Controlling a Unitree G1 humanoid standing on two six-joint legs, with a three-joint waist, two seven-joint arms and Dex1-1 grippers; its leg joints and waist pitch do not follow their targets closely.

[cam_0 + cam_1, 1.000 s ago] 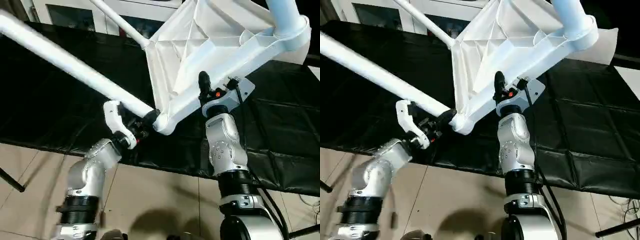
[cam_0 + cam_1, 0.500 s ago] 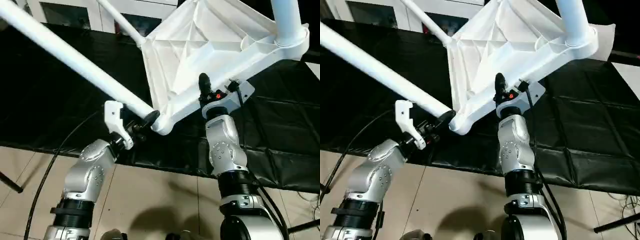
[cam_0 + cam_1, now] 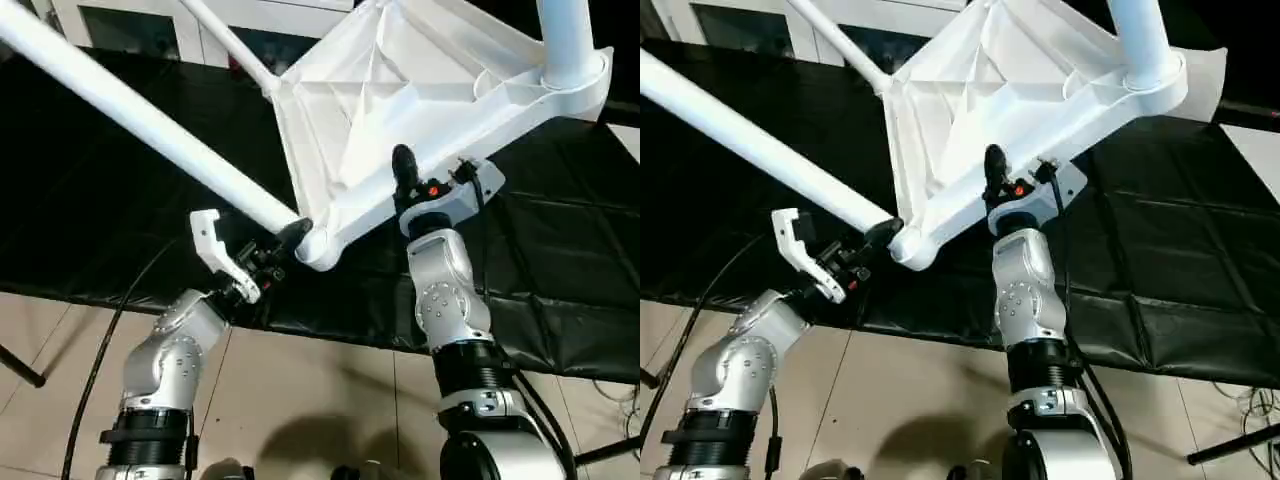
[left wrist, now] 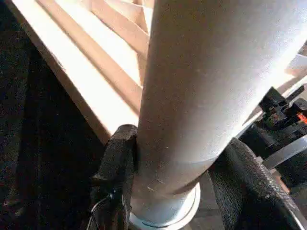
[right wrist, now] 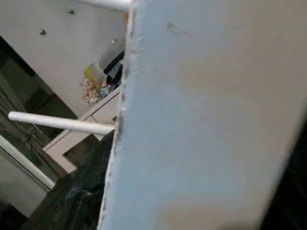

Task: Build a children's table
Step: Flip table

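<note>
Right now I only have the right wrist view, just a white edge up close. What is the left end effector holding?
Observer: The left end effector is clamped round a leg, close to the corner socket.
Operator: Is the tabletop lying flat?
Observer: No, the tabletop is lifted and tilted, with its ribbed underside facing the head camera.
Operator: Any other leg fitted?
Observer: Yes, a second leg stands in the socket at the corner on the robot's right.
</note>
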